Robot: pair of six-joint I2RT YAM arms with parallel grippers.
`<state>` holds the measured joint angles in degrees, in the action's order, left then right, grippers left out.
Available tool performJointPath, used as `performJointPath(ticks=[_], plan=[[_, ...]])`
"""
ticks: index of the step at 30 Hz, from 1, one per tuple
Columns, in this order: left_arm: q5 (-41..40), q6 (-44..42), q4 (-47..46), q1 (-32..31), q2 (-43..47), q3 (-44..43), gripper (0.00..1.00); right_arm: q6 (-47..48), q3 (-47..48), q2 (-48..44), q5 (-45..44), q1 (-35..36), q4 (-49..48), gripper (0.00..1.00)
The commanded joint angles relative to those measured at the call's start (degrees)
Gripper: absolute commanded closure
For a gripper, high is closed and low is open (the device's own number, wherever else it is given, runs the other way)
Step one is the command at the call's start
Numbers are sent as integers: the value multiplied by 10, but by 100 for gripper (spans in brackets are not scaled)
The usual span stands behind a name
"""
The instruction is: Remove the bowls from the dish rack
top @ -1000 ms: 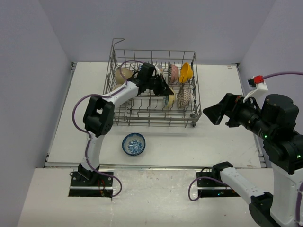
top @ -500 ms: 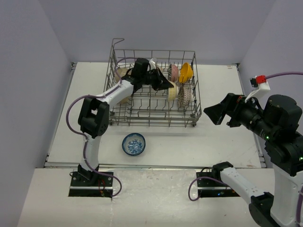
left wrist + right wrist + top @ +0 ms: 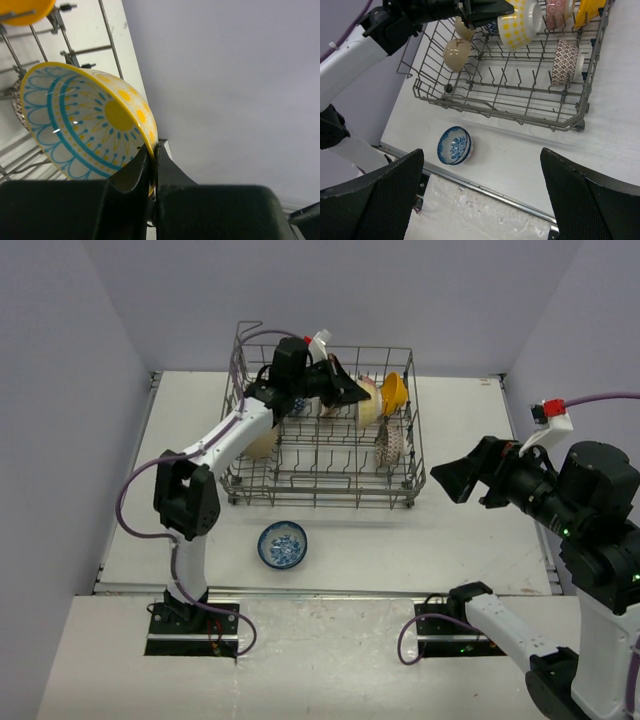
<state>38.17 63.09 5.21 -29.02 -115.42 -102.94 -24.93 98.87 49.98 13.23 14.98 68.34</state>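
Observation:
The grey wire dish rack stands at the back of the table. My left gripper is shut on the rim of a yellow bowl with a blue pattern inside and holds it tilted above the rack's back row. The left wrist view shows its rim pinched between the fingers. In the rack are an orange-yellow bowl, a red-patterned bowl and a beige bowl. My right gripper is open and empty, in the air right of the rack.
A blue-patterned bowl sits on the table in front of the rack, near the front edge. It also shows in the right wrist view. The rack's raised handle stands at its back left corner. Walls close in left, right and behind.
My left gripper has lifted the yellow bowl up out of the rack's middle and toward the back. The right arm has hardly moved.

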Motion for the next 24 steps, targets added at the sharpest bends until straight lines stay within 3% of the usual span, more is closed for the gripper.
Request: performJointPath(ticks=[1,5,11,17,19,24], plan=[[-55,-99,103,2,74,-109,100,-6,-3,-6,14,0,-22,1],[-160,-217,236,-14,131,-158,100,-6,-1,-8,8,0,-22,1],[-422,-327,453,-124,239,-156,100,1,4,3,-11,-1,-14,1],[-625,-247,656,-305,353,-66,100,16,10,22,-27,0,-8,1],[-643,-216,703,-335,374,-28,100,18,13,31,-27,-1,-10,1],[-616,-141,689,-379,447,108,100,18,7,52,-16,0,-27,1]])
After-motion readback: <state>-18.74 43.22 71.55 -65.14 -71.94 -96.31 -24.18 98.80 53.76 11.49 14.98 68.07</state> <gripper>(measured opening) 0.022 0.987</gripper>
